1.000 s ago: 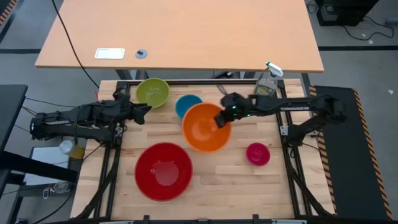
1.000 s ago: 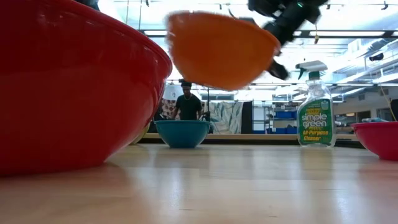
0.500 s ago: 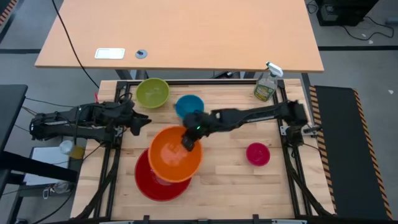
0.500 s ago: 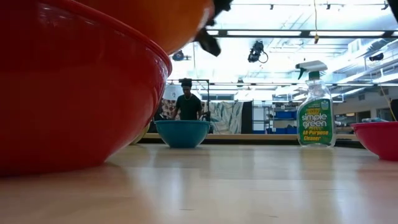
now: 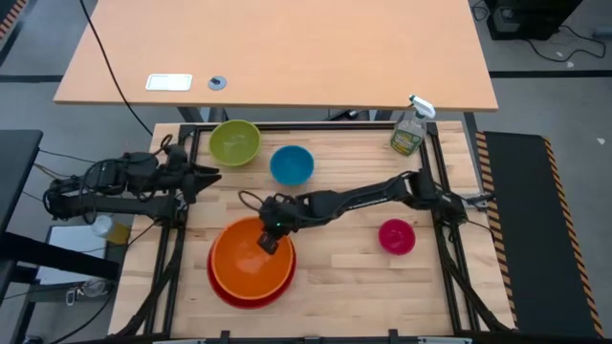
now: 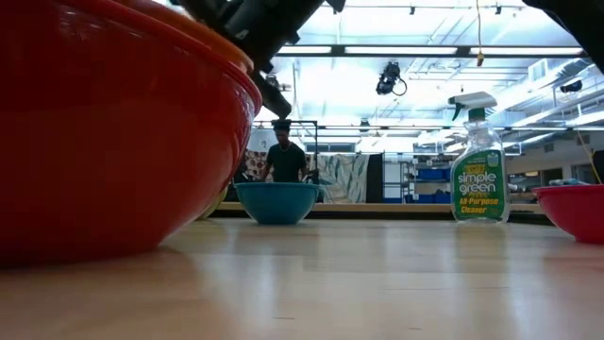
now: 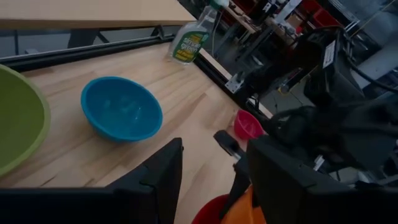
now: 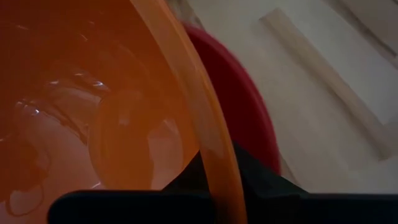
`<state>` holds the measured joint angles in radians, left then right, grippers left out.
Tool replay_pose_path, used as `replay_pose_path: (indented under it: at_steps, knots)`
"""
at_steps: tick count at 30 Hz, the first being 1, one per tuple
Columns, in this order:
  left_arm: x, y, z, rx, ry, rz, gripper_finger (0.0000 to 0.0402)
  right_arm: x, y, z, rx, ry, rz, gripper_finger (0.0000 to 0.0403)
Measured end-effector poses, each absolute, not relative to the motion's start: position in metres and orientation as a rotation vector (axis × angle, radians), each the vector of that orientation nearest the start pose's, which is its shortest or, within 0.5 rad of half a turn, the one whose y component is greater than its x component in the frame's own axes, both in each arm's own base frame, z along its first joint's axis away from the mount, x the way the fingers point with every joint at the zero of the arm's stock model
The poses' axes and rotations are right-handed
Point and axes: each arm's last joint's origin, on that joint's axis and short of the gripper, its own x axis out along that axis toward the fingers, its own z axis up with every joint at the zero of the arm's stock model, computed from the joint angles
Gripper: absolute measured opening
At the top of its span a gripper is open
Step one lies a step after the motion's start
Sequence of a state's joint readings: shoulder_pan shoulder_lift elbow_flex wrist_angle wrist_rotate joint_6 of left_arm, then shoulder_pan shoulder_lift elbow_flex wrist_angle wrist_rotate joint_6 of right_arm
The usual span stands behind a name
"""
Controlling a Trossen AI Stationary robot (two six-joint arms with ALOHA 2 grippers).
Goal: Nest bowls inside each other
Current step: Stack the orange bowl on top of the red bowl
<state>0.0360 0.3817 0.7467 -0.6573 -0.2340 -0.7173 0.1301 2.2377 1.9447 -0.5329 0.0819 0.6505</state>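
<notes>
— Moved since a second ago?
— Carried from beside the blue bowl (image 5: 292,164) down into the red bowl (image 5: 222,284): orange bowl (image 5: 251,260), rim clamped in the right pincer (image 5: 269,241).
— And the left pincer (image 5: 207,176)?
— Parked near the green bowl (image 5: 235,142), spread apart, gripping nothing. Pink bowl (image 5: 396,236) alone on the counter (image 5: 354,277).

A spray bottle (image 5: 409,131) is standing at the table's (image 5: 363,268) far right corner. A person (image 6: 284,156) is standing far behind.
</notes>
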Motion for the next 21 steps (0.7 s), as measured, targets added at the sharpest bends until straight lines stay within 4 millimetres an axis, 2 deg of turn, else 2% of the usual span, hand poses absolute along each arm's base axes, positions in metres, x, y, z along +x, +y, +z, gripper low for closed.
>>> replay_pose_path:
  at_steps: [8,21]
  knots:
    - [0.0747,0.0092,0.3171,-0.684,0.193,0.356,0.0181,0.4952,0.0612,0.2215,0.520,0.844,-0.211,0.0041]
    - [0.0747,0.0091,0.3170,-0.679,0.195,0.352,0.0181,0.4952,0.0598,0.2236,0.517,0.871,-0.135,0.0155]
